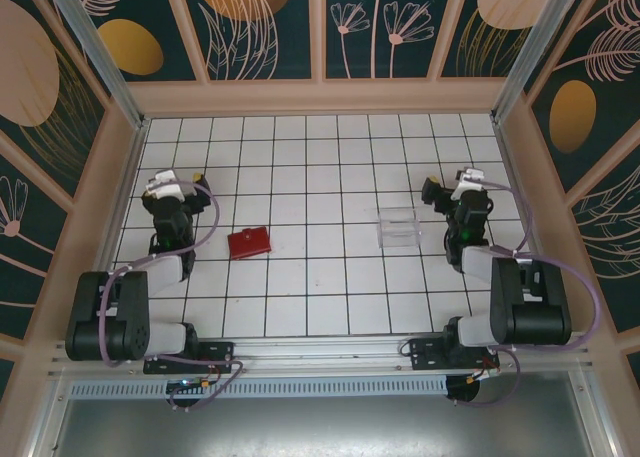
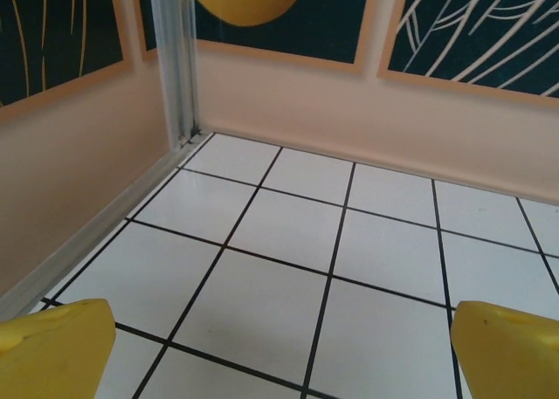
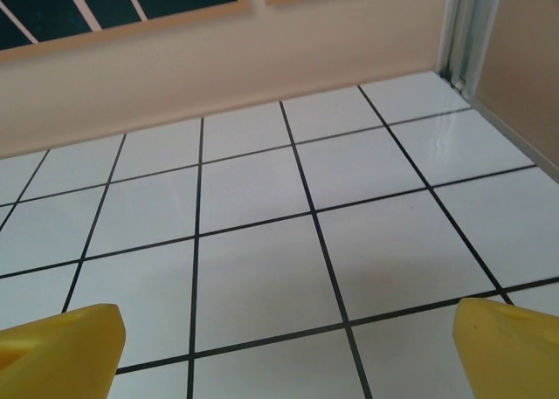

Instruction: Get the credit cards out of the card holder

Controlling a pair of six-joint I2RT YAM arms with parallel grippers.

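Card holder (image 1: pixel 249 243) lies folded shut right of the wide-open left tool (image 1: pixel 176 186), inside hidden; right tool (image 1: pixel 464 187) also wide, empty.

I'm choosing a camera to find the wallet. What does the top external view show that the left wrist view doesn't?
Top external: a small flat red folding wallet lies on the tiles between the left gripper and a clear plastic tray, which sits beside the right gripper. Left wrist: a close look at the left gripper's yellow fingertips, wide apart with bare tile between them. Both: the white tiled floor and the aluminium corner post.
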